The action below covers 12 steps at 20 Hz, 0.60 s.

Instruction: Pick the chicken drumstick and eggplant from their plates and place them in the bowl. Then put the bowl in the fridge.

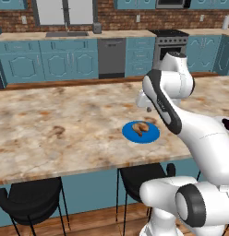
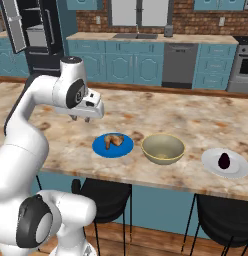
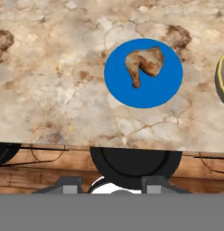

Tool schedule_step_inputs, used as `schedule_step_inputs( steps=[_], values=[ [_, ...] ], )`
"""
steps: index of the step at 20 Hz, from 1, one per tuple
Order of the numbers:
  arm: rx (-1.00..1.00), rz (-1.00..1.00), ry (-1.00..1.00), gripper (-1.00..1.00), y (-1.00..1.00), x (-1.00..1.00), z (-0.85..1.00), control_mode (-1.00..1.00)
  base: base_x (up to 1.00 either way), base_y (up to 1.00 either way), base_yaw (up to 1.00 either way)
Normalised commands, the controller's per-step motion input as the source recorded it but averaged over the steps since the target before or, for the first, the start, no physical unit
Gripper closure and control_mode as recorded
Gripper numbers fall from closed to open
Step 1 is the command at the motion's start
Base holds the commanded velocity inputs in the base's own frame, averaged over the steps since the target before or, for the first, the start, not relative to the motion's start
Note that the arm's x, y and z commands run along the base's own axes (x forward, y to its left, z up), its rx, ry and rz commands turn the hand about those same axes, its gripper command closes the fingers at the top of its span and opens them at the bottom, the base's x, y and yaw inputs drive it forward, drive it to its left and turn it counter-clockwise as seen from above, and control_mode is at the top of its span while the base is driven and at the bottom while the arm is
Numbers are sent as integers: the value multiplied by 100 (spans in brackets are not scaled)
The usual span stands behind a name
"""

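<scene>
On the marble counter [image 2: 196,115], the blue plate [image 2: 99,147] serves as landmark. The drumstick [image 2: 114,140] lies on this plate, slightly off centre; in the hand view its thick end points toward the bowl [image 2: 163,148] and its thin bone end toward the counter's front edge. The bowl stands just beside the plate, empty. Beyond the bowl, well apart from the blue plate, the eggplant [image 2: 224,160] rests on a pale plate [image 2: 211,162]. The gripper [image 2: 80,119] hangs above the counter, near the blue plate on the side away from the bowl, holding nothing; how wide its jaws stand cannot be told. The fridge [image 2: 33,35] stands open far behind. The drumstick is probably light, rigid and lumpy; a grip across the thick meaty end looks most secure, the tapered bone end being likelier to slip.
</scene>
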Motion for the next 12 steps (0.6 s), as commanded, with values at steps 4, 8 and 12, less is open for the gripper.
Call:
schedule_step_inputs(
  steps=[4, 8, 12],
  values=[
    [0, 0, 0, -100, -12, 3, -9, -100, 0, 0, 0],
    [1, 0, 3, -100, -31, 8, -24, -100, 0, 0, 0],
    [-2, 1, 10, -100, -10, 20, -27, -100, 0, 0, 0]
  ],
)
